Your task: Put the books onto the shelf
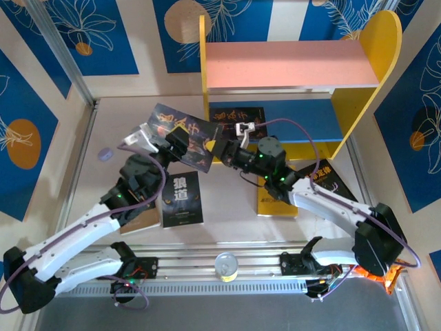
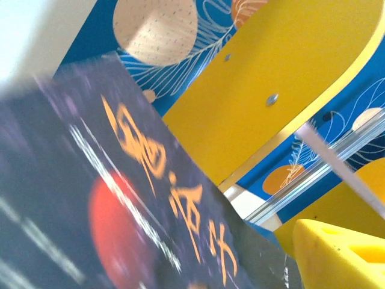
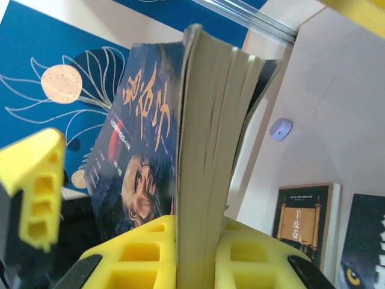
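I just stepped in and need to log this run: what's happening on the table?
The right tool is clamped on the page edge of a dark paperback with a face on its cover, holding it in the air before the wooden shelf with yellow sides and a pink board. The left tool is beside the same book, jaws open. One black book with orange lettering already sits in the lower tier; a black wolf-cover book lies on the table.

Lower bay of shelf (image 1: 289, 65) open right, black book (image 1: 238, 118) left
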